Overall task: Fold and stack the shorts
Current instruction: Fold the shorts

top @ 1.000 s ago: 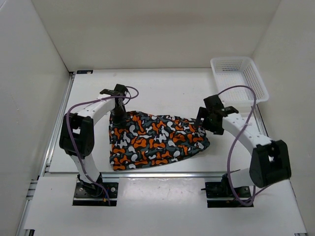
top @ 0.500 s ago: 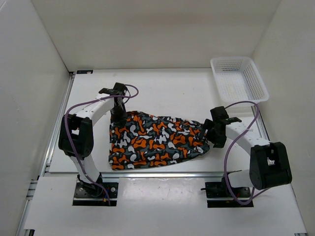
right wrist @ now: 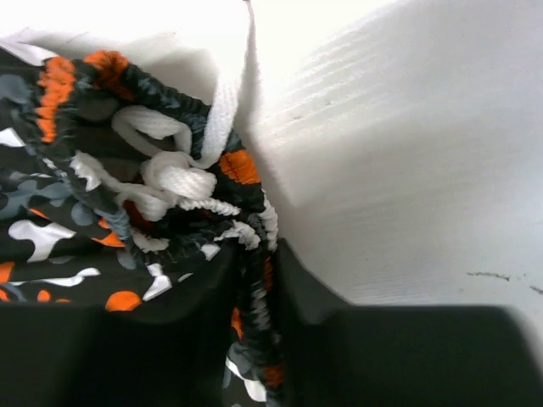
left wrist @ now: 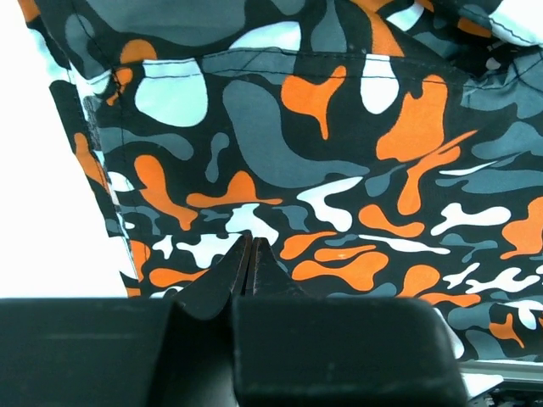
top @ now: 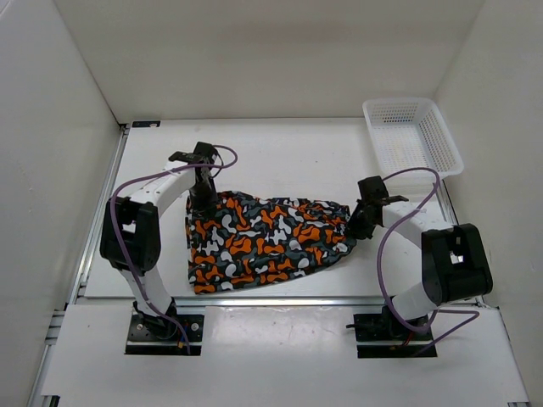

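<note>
Newly closed, the right gripper (top: 349,228) clamps the shorts (top: 270,242) at right, the left gripper (top: 202,203) hovers shut and empty above their far-left corner, with open table (top: 288,159) beyond.

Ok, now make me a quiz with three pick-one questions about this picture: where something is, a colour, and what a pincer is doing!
1. Where is the basket? A near left; B far right; C in the middle.
2. What colour is the cord on the shorts? A white; B green; C blue.
3. What is the right pincer doing? A hanging open in the air; B shut on the shorts; C holding the basket.

Answers: 1 B, from above it sits in the far right corner. 2 A, the knotted cord shows white in the right wrist view. 3 B, the shorts' stretchy edge is pinched in it.
</note>
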### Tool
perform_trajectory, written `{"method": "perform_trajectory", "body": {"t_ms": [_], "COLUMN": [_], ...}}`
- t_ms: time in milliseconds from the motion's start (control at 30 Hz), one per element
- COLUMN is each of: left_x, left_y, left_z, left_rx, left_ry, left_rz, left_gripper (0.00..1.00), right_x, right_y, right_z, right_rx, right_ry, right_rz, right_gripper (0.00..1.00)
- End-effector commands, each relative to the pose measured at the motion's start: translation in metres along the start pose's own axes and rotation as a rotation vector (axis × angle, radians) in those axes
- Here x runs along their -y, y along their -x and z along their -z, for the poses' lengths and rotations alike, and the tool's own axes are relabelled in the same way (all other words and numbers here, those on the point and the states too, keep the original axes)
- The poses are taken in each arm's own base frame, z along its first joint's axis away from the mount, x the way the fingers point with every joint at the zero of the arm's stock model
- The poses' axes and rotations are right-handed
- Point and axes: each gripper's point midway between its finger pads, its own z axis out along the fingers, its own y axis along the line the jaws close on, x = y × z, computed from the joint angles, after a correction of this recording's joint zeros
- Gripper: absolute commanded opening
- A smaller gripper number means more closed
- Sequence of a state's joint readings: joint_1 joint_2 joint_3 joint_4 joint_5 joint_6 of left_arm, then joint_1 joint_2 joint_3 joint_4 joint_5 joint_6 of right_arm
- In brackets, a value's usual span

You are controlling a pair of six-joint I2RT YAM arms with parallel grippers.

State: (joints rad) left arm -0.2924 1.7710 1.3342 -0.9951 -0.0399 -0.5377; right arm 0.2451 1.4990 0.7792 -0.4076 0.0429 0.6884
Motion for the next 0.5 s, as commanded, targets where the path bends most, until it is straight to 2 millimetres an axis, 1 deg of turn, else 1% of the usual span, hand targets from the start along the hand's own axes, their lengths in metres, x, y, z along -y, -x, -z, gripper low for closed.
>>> {"method": "perform_trajectory", "body": {"t_ms": [0, 33, 100, 133, 167, 200, 233, 267, 300, 333, 367, 400, 433, 467], "left_x": [-0.001, -0.001, -0.001, -0.001, -0.001, -0.003, -0.009, -0.02, -0.025, -0.033, -0.038, -0.035, -0.036, -0.037], "left_y": [0.007, 0.007, 0.007, 0.008, 0.008, 0.004, 0.009, 0.002, -0.004, 0.002, -0.013, -0.02, -0.024, -0.031], "left_z": [0.023, 0.023, 0.023, 0.026, 0.026, 0.024, 0.027, 0.019, 0.014, 0.011, -0.002, -0.006, -0.011, -0.018], "left_rx": [0.052, 0.053, 0.053, 0.062, 0.062, 0.051, 0.062, 0.035, 0.0, 0.012, -0.035, -0.058, -0.066, -0.08], "left_ry": [-0.05, -0.05, -0.05, -0.055, -0.055, -0.049, -0.05, -0.03, -0.042, -0.073, -0.078, -0.098, -0.094, -0.097], "left_rz": [0.002, 0.002, 0.002, 0.002, 0.002, 0.002, 0.023, 0.032, 0.055, 0.101, 0.115, 0.128, 0.141, 0.154], "left_gripper": [0.1, 0.1, 0.1, 0.1, 0.1, 0.1, 0.1, 0.1, 0.1, 0.1, 0.1, 0.1, 0.1, 0.1], "right_x": [-0.002, -0.002, 0.005, 0.005, 0.005, 0.005, 0.008, 0.007, 0.006, 0.002, 0.005, 0.001, 0.0, -0.003], "right_y": [0.0, 0.0, 0.001, 0.004, 0.003, 0.008, 0.01, 0.022, 0.028, 0.034, 0.037, 0.049, 0.055, 0.057], "right_z": [-0.004, -0.004, -0.004, 0.002, 0.005, 0.01, 0.014, 0.028, 0.036, 0.049, 0.057, 0.069, 0.078, 0.083], "right_rx": [-0.006, -0.006, 0.005, 0.018, 0.025, 0.047, 0.062, 0.112, 0.137, 0.177, 0.192, 0.243, 0.271, 0.281], "right_ry": [-0.008, -0.008, -0.041, -0.046, -0.056, -0.061, -0.075, -0.082, -0.087, -0.074, -0.095, -0.099, -0.099, -0.103], "right_rz": [-0.019, -0.019, -0.019, -0.019, -0.01, -0.01, -0.01, 0.002, 0.0, 0.017, 0.032, 0.034, 0.046, 0.067], "right_gripper": [0.22, 0.13, 0.04, 0.0, 0.0, 0.0, 0.0, 0.0, 0.0, 0.0, 0.0, 0.0, 0.0, 0.0]}}
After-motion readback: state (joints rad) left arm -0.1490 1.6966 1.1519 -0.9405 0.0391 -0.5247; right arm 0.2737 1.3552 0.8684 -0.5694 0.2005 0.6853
